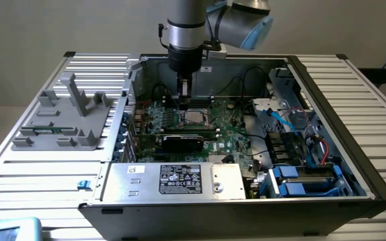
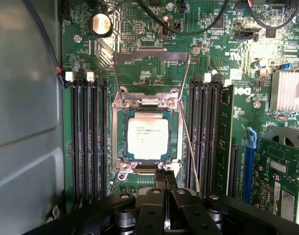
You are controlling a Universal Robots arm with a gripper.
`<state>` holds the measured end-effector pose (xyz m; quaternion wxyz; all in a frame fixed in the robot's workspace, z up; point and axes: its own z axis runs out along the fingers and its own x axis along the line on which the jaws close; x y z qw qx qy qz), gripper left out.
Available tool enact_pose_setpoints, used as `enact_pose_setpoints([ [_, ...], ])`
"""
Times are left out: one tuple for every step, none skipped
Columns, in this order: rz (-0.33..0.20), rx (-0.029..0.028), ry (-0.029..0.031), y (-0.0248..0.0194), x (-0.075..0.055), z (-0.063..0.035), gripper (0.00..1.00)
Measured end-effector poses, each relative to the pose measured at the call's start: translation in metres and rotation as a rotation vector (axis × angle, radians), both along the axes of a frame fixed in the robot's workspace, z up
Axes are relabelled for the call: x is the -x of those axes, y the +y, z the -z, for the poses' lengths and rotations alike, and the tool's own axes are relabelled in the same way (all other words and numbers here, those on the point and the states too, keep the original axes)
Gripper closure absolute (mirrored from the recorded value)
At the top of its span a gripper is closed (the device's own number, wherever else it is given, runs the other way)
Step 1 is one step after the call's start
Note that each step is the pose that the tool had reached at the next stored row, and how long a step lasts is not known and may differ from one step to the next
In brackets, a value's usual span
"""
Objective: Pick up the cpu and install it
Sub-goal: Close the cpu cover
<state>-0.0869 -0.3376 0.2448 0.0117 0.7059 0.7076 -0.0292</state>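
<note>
Lying flat in the steel-framed socket (image 2: 118,128), the square matte-silver cpu (image 2: 148,138).

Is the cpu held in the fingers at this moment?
No, the cpu lies flat in its open socket on the motherboard, and the shut fingers hold nothing.

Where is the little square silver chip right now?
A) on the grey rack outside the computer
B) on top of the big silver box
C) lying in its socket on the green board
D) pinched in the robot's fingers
C: the cpu lies flat inside the socket on the motherboard, and the shut gripper hangs beside it, not gripping it.
</note>
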Motion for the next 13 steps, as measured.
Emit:
enact_pose_setpoints([
  [0.000,0.0005,0.0001,0.0000,0.001,0.0018,0.89],
  [0.000,0.0008,0.0001,0.0000,0.001,0.0037,0.89],
  [0.000,0.0008,0.0000,0.0000,0.002,0.0055,0.89],
  [0.000,0.0008,0.0000,0.0000,0.004,0.0073,0.89],
  [0.000,0.0009,-0.0002,0.0000,0.005,0.0091,0.89],
  [0.000,0.0010,-0.0007,0.0001,0.006,0.0109,0.89],
  [0.000,0.0010,-0.0012,0.0001,0.007,0.0126,0.89],
  [0.000,0.0006,-0.0016,0.0001,0.007,0.0140,0.89],
  [0.000,0.0004,-0.0019,0.0001,0.007,0.0159,0.89],
  [0.000,-0.0001,-0.0021,0.0000,0.007,0.0177,0.89],
  [0.000,-0.0006,-0.0021,0.0000,0.007,0.0195,0.89],
  [0.000,-0.0008,-0.0021,0.0001,0.008,0.0213,0.89],
  [0.000,-0.0011,-0.0022,0.0001,0.008,0.0231,0.89],
])
